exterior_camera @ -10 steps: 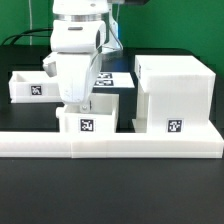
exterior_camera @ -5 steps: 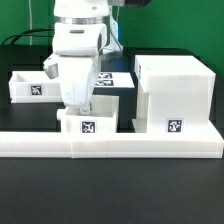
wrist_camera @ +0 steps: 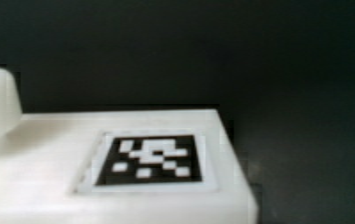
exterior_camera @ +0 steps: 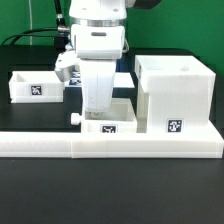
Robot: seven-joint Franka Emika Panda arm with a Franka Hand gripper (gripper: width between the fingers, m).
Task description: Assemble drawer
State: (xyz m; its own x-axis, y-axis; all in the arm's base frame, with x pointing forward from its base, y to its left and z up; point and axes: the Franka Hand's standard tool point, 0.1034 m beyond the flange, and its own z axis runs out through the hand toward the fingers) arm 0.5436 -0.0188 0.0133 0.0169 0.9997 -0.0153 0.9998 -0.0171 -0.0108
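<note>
In the exterior view my gripper (exterior_camera: 98, 112) reaches down into the small knobbed tray (exterior_camera: 110, 124) in the middle. Its fingertips are hidden at the tray's wall, and it looks shut on that wall. The tray's knob (exterior_camera: 75, 117) points to the exterior view's left. The tray stands just left of the large cubic housing (exterior_camera: 176, 95), with a narrow gap between them. The second tray (exterior_camera: 35, 87) sits at the far left. The wrist view shows a white tagged face of the tray (wrist_camera: 153, 160) up close, over black table.
The long low white border rail (exterior_camera: 110, 146) runs along the front, right before the tray and the housing. The marker board (exterior_camera: 124, 77) lies behind the arm. Black cables hang at the back left.
My gripper and the middle tray have moved together toward the exterior view's right, closer to the housing. The tray's knob still shows on the left.
</note>
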